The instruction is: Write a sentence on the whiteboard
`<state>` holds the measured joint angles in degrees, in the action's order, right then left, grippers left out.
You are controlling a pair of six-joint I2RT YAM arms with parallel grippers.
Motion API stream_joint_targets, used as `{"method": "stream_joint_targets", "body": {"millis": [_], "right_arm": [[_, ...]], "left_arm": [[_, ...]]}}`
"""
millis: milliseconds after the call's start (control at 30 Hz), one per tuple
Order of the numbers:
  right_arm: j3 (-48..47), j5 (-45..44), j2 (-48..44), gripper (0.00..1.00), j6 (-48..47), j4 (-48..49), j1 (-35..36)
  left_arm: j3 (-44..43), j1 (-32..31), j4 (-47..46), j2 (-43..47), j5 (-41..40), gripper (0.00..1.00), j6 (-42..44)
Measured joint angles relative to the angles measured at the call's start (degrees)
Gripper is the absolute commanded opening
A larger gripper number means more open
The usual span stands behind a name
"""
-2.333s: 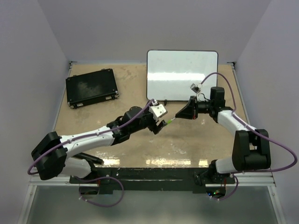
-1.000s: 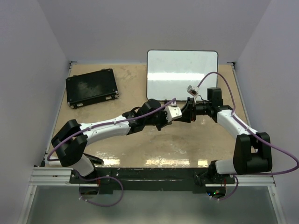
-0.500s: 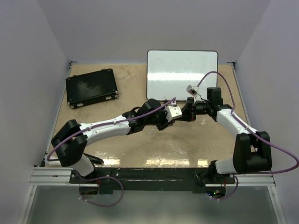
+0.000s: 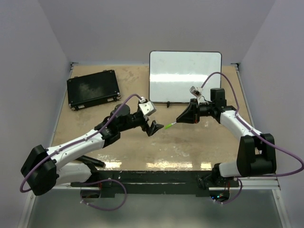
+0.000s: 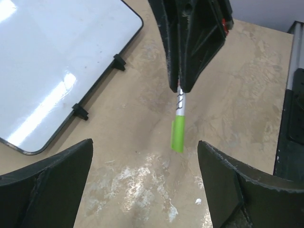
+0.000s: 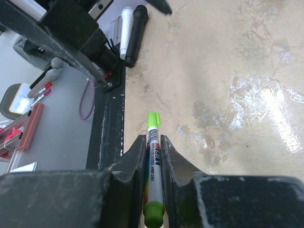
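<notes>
Gleaming whiteboard (image 4: 185, 76); slim green marker (image 6: 153, 161) between matte black fingers (image 6: 134, 154).

Upper left of the left wrist view, the whiteboard (image 5: 52, 61) runs off the frame. The marker (image 5: 179, 122) is half hidden inside the right gripper (image 5: 182, 88); its label is unreadably small.

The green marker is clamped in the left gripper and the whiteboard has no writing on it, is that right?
Wrong arm. The green marker is clamped in the right gripper, not the left; the right wrist view shows it pinched between those fingers. The left gripper is open and empty. The whiteboard has no writing on it.
</notes>
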<state>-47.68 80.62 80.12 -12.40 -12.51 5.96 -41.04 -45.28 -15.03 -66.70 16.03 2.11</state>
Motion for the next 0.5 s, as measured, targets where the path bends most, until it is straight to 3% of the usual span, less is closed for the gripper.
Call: {"method": "stream_joint_targets", "body": {"millis": [167,367,467,500], "right_arm": [[0.0,0.2,0.0,0.0,0.6,0.4,0.0],[0.0,0.6,-0.4,0.0,2.3,2.1,0.0],[0.0,1.3,-0.4,0.0,3.0,3.1,0.0],[0.1,1.4,-0.4,0.0,3.3,3.3,0.0]], "left_arm": [[0.3,-0.6,-0.5,-3.8,5.4,0.89,0.8],[-2.7,-4.2,1.8,-10.9,5.8,0.82,3.8],[-8.0,-6.7,3.8,-15.6,4.2,0.66,5.8],[-9.7,-7.3,4.1,-17.1,3.7,0.5,6.3]]}}
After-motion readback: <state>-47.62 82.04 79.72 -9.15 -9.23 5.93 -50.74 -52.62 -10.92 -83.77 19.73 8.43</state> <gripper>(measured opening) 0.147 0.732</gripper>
